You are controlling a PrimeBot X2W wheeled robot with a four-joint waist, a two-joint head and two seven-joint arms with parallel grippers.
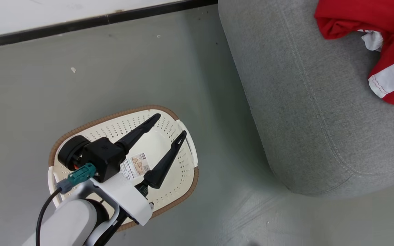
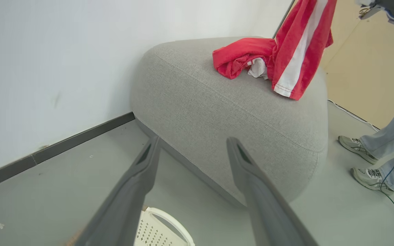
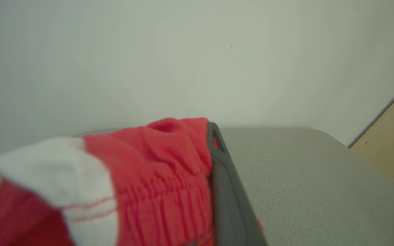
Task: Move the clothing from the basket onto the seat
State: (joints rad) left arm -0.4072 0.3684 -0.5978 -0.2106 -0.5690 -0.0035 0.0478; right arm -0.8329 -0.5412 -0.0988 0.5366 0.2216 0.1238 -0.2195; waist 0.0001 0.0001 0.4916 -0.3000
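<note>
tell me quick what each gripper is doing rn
left gripper: open, empty, above the basket
right gripper: shut on a red garment

Floor (image 1: pixel 115 75) bearing basket (image 1: pixel 115 127) and seat (image 1: pixel 313 119), clothing (image 1: pixel 351 15) on seat

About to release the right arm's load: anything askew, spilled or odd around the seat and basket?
Nothing spilled or damaged. The basket stands upright. One garment lies crumpled on the seat; the other garment hangs over it from the right arm's fingers. Only oddity: a person's shoes beside the seat.
</note>
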